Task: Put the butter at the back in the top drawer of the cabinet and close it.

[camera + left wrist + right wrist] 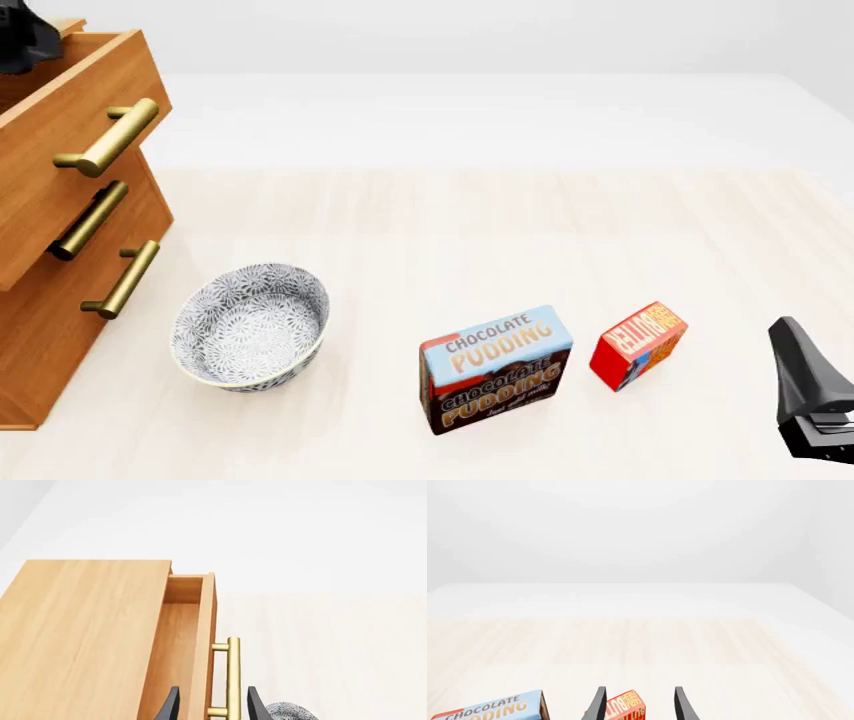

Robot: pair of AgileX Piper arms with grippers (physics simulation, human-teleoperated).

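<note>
Left end effector (pixel 210 705): two black fingers apart, one each side of top drawer's (pixel 193 645) brass bar handle (pixel 232 677), not pinching. Drawer partly pulled out of wooden cabinet (pixel 54 260); three drawers, three brass handles.

Right end effector (pixel 637 705): fingers apart, holding nothing, butter (pixel 624 707) just ahead.

One butter box (pixel 638 345), small, red, orange lettering, on pale wood tabletop (pixel 467 220). One "CHOCOLATE PUDDING" box (pixel 497 370) beside it. One round patterned bowl (pixel 251 325) near cabinet.

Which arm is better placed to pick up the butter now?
Right. The right gripper is open with the butter showing between its fingers; the left gripper is at the top drawer's handle.
</note>
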